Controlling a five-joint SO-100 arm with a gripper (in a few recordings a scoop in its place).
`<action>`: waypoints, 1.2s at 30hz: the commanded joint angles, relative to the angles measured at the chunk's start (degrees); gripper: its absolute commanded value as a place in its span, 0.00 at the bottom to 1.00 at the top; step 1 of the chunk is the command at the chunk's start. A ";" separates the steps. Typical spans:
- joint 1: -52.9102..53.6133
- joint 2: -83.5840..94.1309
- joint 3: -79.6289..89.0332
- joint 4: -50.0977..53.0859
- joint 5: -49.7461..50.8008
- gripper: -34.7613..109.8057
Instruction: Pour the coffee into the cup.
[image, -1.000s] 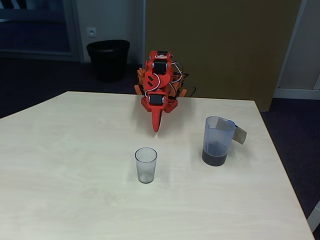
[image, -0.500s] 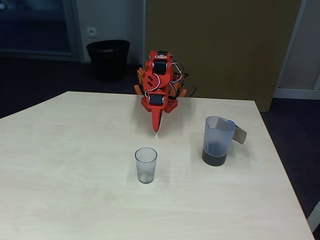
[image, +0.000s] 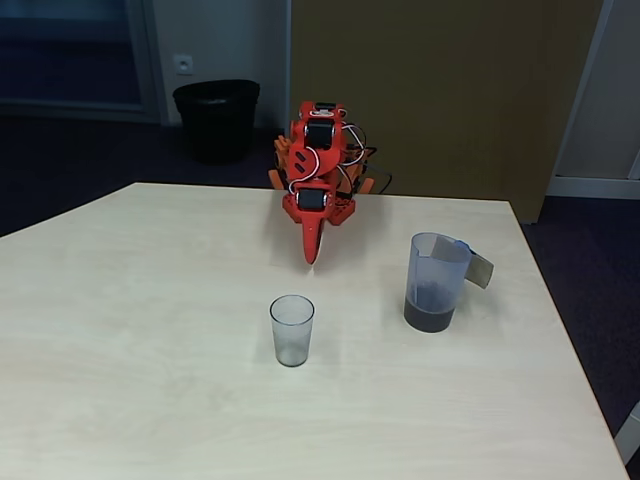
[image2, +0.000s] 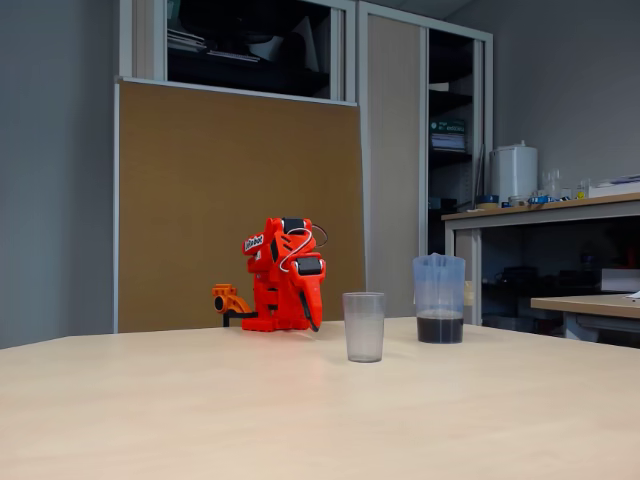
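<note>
I am seeing the red arm folded at the far edge of the table (image: 150, 400), its gripper (image: 313, 252) pointing down, clenched and grasping nothing. The empty cup (image: 291, 330) is standing upright near the middle. The coffee (image: 429, 312) is sitting in the jug (image: 437, 268), well apart to its right.

Cup (image: 292, 330) (image2: 364, 326): small clear plastic tumbler, slightly tapered, upright on table, looks empty, near table middle. Coffee (image: 429, 314) (image2: 440, 328): dark, near-black liquid filling bottom part of taller translucent jug (image: 436, 270) (image2: 439, 285); jug upright, well apart from cup, to its right in both fixed views.
</note>
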 joint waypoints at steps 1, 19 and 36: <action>-0.79 1.23 0.35 0.88 1.41 0.24; -6.42 -17.67 -4.66 -15.82 48.16 0.24; -31.29 -33.66 -9.14 -23.38 92.46 0.24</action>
